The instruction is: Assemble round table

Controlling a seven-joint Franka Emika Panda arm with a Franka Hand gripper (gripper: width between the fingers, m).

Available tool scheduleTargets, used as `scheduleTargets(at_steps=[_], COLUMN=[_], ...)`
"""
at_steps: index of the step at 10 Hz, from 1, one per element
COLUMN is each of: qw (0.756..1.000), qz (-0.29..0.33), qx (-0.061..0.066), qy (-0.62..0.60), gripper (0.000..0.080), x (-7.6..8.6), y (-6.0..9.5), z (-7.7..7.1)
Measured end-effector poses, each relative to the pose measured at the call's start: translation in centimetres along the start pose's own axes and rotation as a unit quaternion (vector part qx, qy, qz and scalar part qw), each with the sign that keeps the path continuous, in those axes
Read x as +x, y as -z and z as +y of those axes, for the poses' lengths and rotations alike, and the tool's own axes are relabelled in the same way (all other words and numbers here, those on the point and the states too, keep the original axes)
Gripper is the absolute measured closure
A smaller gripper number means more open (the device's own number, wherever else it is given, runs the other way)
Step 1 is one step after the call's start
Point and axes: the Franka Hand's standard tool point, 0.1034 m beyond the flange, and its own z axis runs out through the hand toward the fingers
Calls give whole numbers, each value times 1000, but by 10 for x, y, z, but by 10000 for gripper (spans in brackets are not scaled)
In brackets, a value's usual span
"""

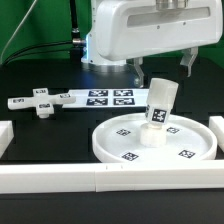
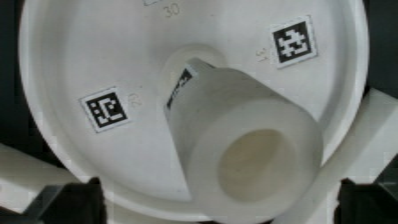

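The large round disc (image 1: 190, 150) lies on the black table at the exterior view's right, tags facing up. The stubby cylinder post (image 1: 160, 108) stands tilted at the disc's middle, with its lower end on the disc. My gripper (image 1: 162, 68) hangs just above the post's top, and its dark fingers are spread wider than the post, so it is open. In the wrist view I look down the post (image 2: 249, 140) onto the disc (image 2: 107, 50), with a finger (image 2: 64, 200) at each side, apart from the post. The cross-shaped piece (image 1: 40, 103) lies at the left.
The marker board (image 1: 95, 98) lies flat behind the disc, beside the cross-shaped piece. Long white border rails run along the front (image 1: 110, 178), the left (image 1: 5, 135) and the right (image 1: 218, 125) of the work area.
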Motion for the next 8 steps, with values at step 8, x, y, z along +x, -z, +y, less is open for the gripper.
scheduleTargets(at_steps=[8], qw=[998], qz=[8], qx=[-9], qy=[58], gripper=[151], x=[-8], y=[-16], z=[-11])
